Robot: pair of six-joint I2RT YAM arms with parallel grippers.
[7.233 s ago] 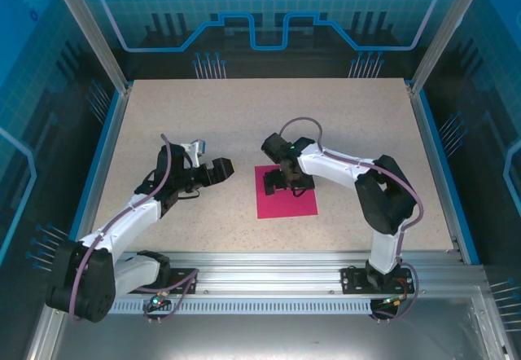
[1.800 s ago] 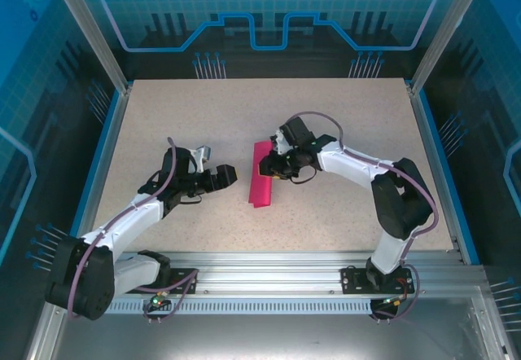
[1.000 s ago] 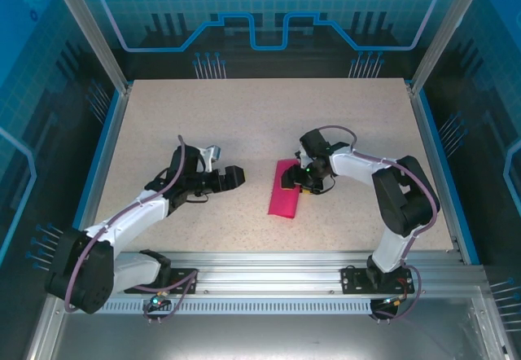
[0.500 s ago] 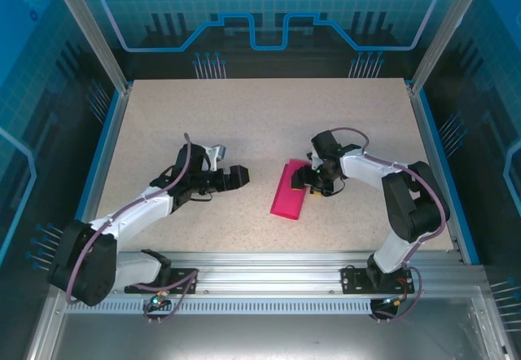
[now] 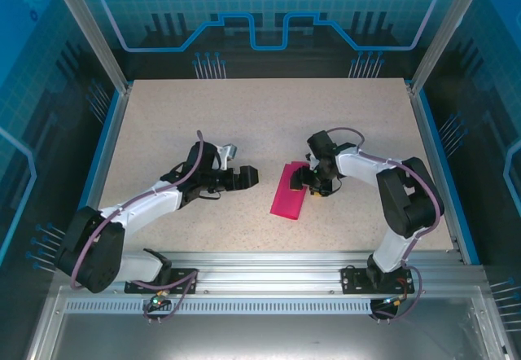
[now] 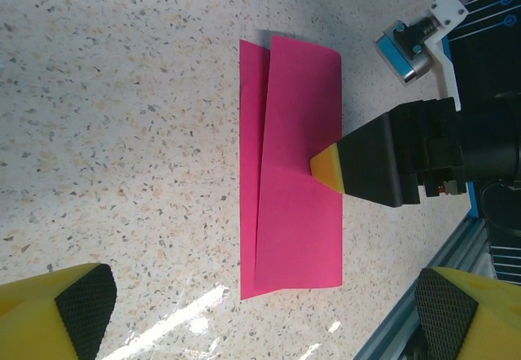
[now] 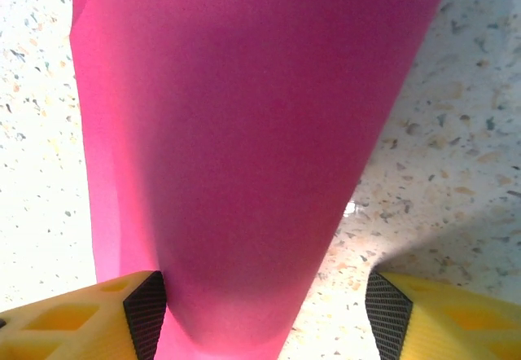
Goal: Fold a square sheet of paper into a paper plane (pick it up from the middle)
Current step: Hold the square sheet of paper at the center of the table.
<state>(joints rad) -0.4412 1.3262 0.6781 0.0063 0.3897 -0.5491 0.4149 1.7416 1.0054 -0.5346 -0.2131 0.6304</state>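
The square sheet of paper point(image 5: 289, 190) lies on the table folded in half into a long magenta strip, and its top layer point(image 6: 297, 189) sits slightly askew over the lower one. My right gripper point(image 5: 312, 182) is at the strip's right long edge, open; in the right wrist view the paper point(image 7: 244, 132) runs up between the spread pads and curls by the left one. One yellow-tipped right finger point(image 6: 327, 167) rests on the strip's edge. My left gripper point(image 5: 251, 177) is open, a short way left of the paper, with nothing between its fingers point(image 6: 81, 315).
The speckled table point(image 5: 203, 124) is bordered by blue rails and glass walls. An aluminium rail point(image 5: 269, 262) with the arm bases runs along the near edge, close to the strip's near end.
The left gripper has reached further right toward the paper. The right gripper has shifted slightly at the strip's right edge and closed partway. The strip has barely moved.
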